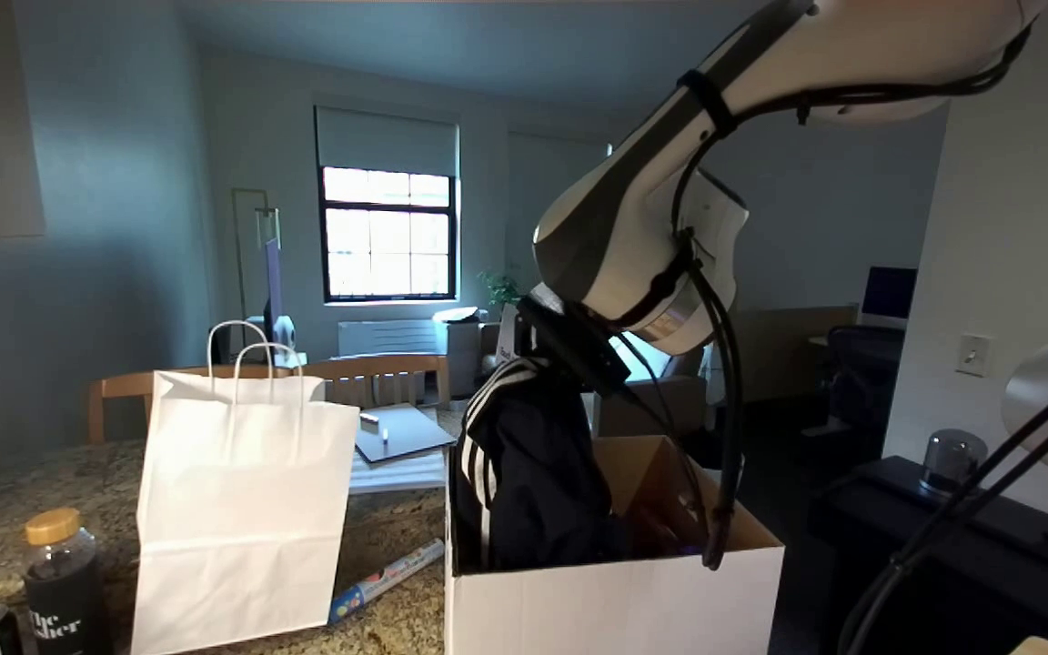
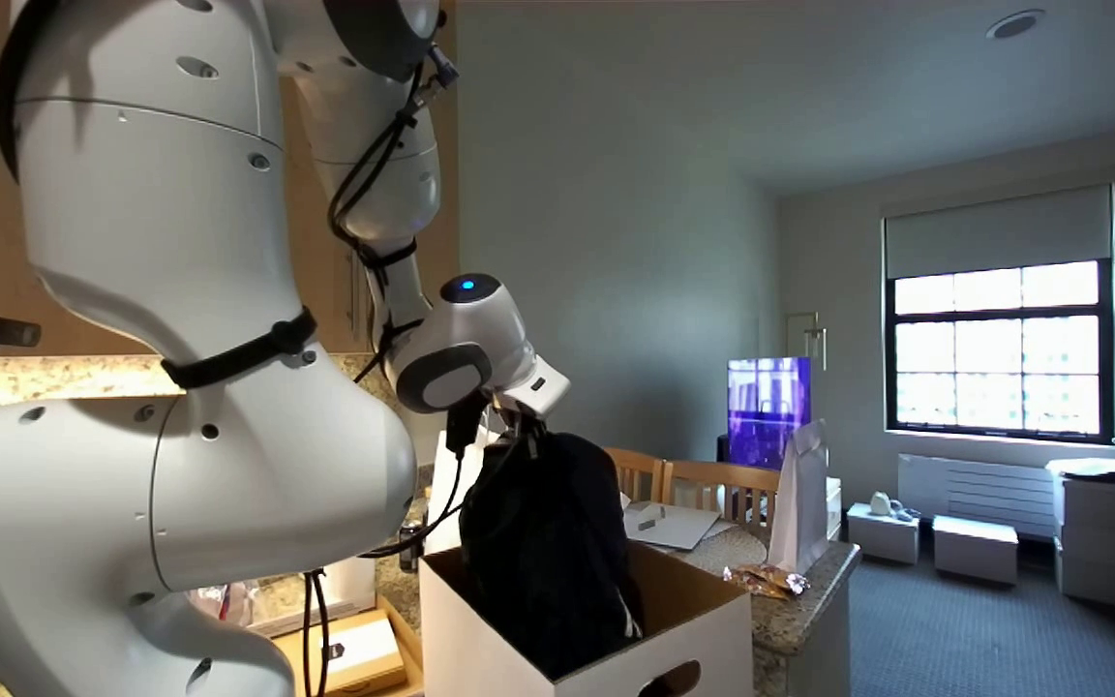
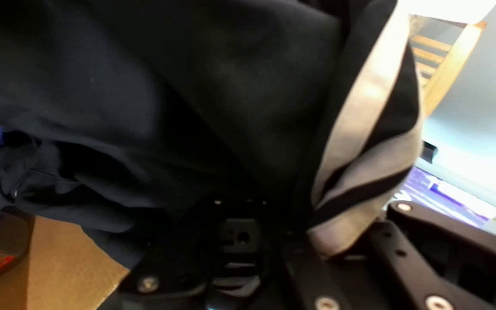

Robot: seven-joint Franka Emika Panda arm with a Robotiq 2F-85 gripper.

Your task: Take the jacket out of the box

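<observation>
Hand (image 2: 527,434) grips a striped black jacket (image 1: 535,473) by its upper folds, likely so the bulk hanging in the box (image 1: 615,609) follows upward.

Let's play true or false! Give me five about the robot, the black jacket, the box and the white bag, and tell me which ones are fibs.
1. The jacket has white stripes. True.
2. The end effector is higher than the rim of the box. True.
3. The jacket is all the way out of the box. False: its lower part is inside.
4. The white paper bag stands with its handles up. True.
5. The end effector is wide open. False: it is shut on the jacket.
</observation>
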